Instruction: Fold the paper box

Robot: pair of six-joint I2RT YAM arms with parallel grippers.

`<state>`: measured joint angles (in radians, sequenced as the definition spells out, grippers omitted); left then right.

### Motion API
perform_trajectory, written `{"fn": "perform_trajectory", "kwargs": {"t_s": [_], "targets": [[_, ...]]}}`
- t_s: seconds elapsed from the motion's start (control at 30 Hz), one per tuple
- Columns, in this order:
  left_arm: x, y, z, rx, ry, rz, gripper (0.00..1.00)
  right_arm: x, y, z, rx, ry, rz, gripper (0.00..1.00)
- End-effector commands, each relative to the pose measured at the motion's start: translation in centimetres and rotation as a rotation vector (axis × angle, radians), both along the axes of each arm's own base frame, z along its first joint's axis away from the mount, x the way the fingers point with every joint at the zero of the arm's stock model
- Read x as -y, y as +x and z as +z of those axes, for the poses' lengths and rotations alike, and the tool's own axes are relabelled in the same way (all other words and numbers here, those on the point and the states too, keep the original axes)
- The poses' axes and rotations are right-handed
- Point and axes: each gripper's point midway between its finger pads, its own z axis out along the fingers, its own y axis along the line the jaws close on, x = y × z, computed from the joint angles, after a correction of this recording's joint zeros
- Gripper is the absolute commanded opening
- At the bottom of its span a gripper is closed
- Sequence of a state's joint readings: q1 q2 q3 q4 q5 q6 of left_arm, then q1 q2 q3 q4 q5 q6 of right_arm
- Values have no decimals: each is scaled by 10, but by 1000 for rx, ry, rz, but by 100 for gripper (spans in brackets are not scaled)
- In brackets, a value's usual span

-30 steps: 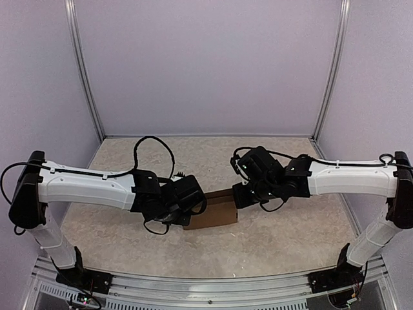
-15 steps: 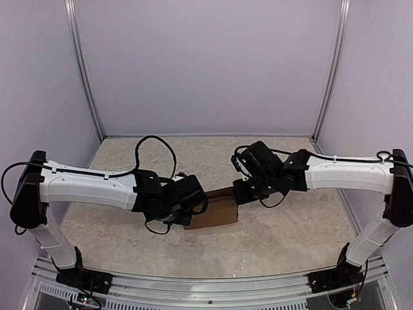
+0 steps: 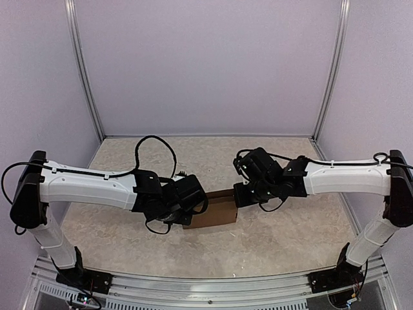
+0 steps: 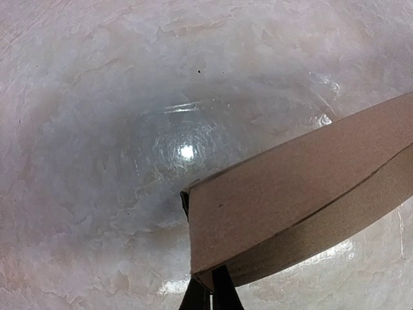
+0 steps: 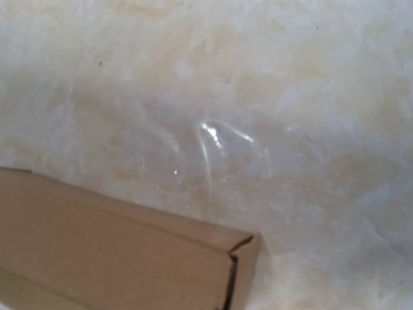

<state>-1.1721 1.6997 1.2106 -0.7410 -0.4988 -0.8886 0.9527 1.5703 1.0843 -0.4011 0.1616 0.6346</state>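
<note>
Top external: seeing paper box lying on table between left gripper and right gripper. Left wrist: dark fingertips pinching box corner. Right wrist: showing only the box's folded end, inside hidden; cannot tell right pincer's state.

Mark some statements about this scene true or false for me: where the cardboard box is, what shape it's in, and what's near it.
1. The paper box is plain brown, with no print. True.
2. It sits against the back wall, far from both arms. False: it lies mid-table, between the left gripper and the right gripper.
3. It is still a flat sheet. False: the wrist views show a top and a side face, so it is a long box.
4. In the right wrist view the box fills the lower left. True.
</note>
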Motion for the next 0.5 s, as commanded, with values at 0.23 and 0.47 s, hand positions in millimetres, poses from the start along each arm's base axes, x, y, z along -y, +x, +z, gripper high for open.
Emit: {"fn": "perform_trajectory", "kwargs": {"t_s": [0.23, 0.47], "targets": [[-12, -20, -39, -134, 81, -29, 0, -4, -27, -32, 35, -38, 7, 0], [-13, -20, -40, -139, 76, -25, 0, -2, -44, -43, 113, -63, 41, 0]]}}
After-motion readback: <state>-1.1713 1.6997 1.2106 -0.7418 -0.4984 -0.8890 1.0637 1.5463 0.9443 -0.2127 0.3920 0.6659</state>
